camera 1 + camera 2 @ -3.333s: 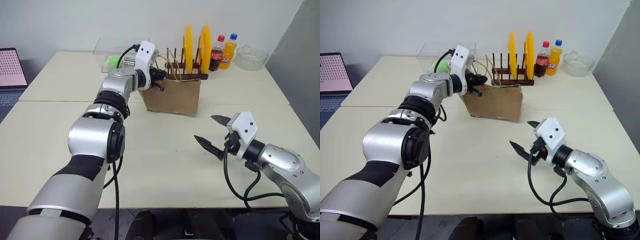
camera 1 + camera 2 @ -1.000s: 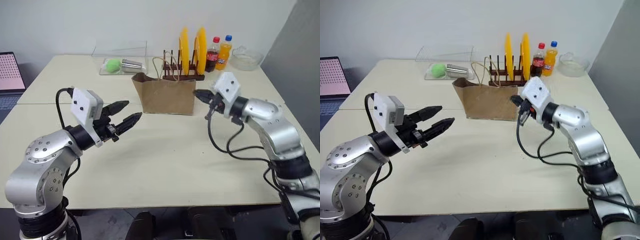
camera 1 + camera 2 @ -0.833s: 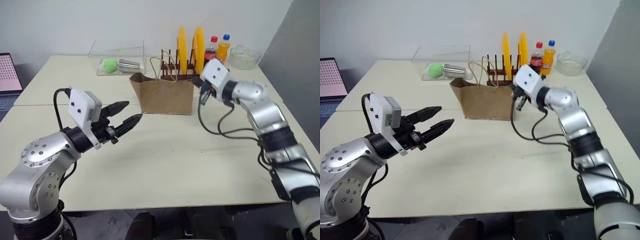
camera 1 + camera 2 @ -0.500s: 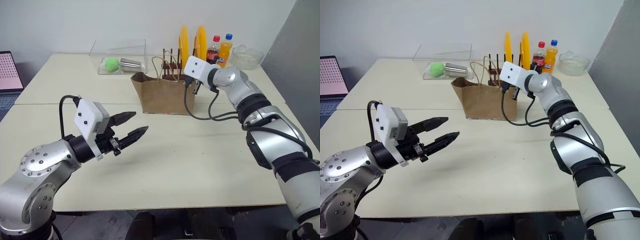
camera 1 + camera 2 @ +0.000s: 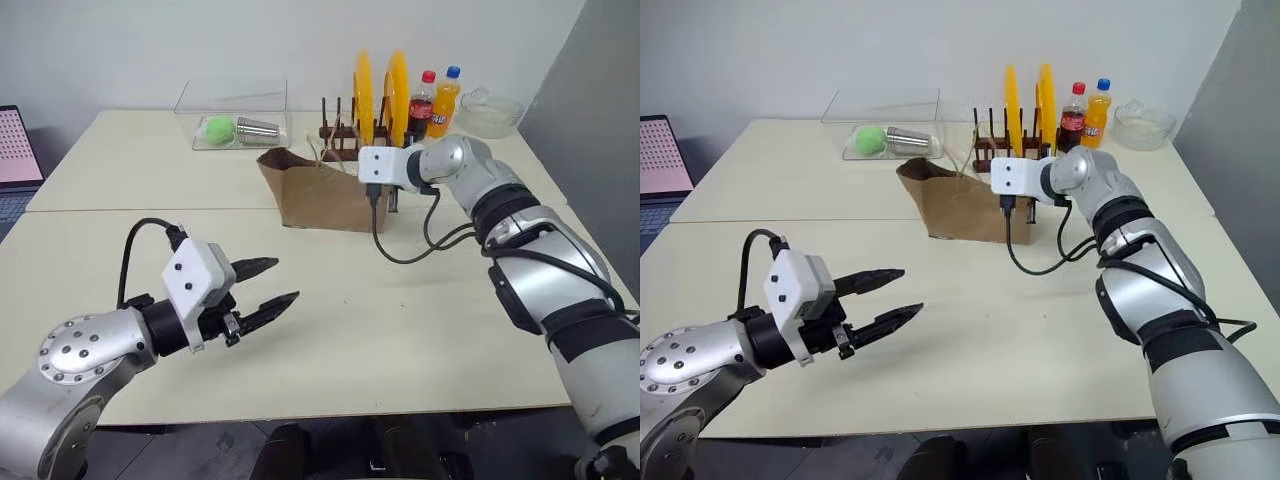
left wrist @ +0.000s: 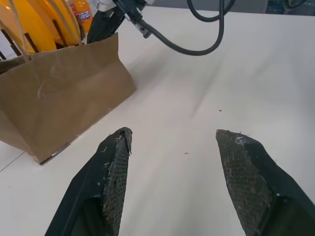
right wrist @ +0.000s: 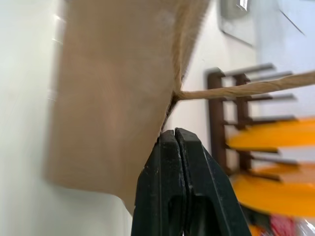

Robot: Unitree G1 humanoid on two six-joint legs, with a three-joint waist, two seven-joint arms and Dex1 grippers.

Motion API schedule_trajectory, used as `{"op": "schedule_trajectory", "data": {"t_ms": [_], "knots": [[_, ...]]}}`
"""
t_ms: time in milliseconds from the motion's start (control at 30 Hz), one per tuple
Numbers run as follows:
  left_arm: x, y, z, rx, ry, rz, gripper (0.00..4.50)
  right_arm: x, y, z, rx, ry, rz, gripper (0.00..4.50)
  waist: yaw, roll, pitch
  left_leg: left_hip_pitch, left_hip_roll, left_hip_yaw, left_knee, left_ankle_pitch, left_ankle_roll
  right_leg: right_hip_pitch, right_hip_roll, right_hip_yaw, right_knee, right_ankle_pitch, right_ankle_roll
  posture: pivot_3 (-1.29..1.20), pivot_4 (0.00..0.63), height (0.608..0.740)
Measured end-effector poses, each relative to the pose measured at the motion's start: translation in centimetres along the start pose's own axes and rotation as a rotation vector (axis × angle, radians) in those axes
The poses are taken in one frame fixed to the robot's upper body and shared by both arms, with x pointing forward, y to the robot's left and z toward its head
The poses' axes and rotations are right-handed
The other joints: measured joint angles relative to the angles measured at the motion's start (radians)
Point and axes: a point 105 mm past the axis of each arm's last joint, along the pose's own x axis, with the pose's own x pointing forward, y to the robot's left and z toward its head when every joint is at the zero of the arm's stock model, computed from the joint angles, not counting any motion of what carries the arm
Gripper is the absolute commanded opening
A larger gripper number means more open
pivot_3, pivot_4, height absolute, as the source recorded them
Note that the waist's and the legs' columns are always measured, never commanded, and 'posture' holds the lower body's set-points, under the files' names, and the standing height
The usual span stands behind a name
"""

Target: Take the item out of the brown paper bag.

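1. Reaching across, the right tool [image 7: 173, 135] has swung from the near right of the counter [image 5: 420, 320] up to the brown paper bag [image 5: 315, 195], its tips pressed together at the bag's rim beside a cord handle [image 7: 246, 88].
2. The left tool [image 5: 880, 298] has pulled back to the near left, fingers apart and holding nothing.
3. The bag stands mid-counter, in front of the plate rack [image 5: 345, 150]; its contents are hidden, so the item probably remains inside.
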Motion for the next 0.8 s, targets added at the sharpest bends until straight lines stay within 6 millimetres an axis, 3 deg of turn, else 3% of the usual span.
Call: {"op": "schedule_trajectory", "data": {"t_ms": [333, 433, 533, 633, 733, 800], "knots": [[-0.2, -1.7, -0.9, 0.025, 0.037, -0.132, 2.9, -0.3, 4.8, 1.2, -0.041, -0.188, 0.296, 0.02, 0.002, 0.003, 0.002, 0.0, 0.0, -0.001, 0.0, 0.0, 0.0, 0.0, 0.0, -0.001, 0.0, 0.0, 0.0, 0.0, 0.15, 0.74], [-0.4, -1.6, -1.2, 0.025, 0.055, -0.166, 2.9, -1.0, 4.5, 1.9, -0.069, -0.237, 0.273, 0.02, 0.002, 0.005, 0.003, -0.001, 0.0, -0.001, 0.0, 0.0, 0.0, 0.0, 0.0, -0.001, 0.0, 0.0, 0.0, 0.0, 0.15, 0.74], [-0.3, -0.1, -0.2, 0.071, 0.032, -0.156, 2.9, -2.5, 2.9, 3.7, -0.085, -0.326, 0.186, 0.02, 0.004, 0.006, 0.004, -0.001, 0.0, -0.003, 0.0, 0.0, 0.0, 0.0, 0.0, -0.003, 0.0, 0.0, 0.0, 0.0, 0.15, 0.74], [-0.1, 2.0, 1.1, 0.155, -0.003, -0.122, 3.44, -4.4, 2.9, 5.6, -0.057, -0.445, 0.122, 0.0, 0.007, 0.006, 0.004, -0.002, 0.0, -0.004, 0.0, 0.0, 0.0, 0.001, 0.0, -0.004, -0.001, 0.0, 0.0, 0.0, 0.15, 0.74], [0.1, 3.4, 0.9, 0.237, 0.013, -0.132, 4.39, -5.4, 5.7, 6.0, 0.059, -0.505, 0.134, 0.0, 0.015, 0.006, 0.004, -0.003, 0.0, -0.005, 0.0, 0.0, 0.0, 0.0, -0.001, -0.004, -0.002, 0.0, 0.0, 0.0, 0.15, 0.74], [0.3, 3.7, 0.2, 0.312, 0.043, -0.176, 4.45, -6.0, 7.5, 5.7, 0.144, -0.508, 0.141, 0.0, 0.021, 0.007, 0.004, -0.004, 0.0, -0.004, 0.0, 0.0, 0.0, -0.001, -0.001, -0.004, -0.002, 0.0, 0.0, 0.0, 0.15, 0.74]]}}
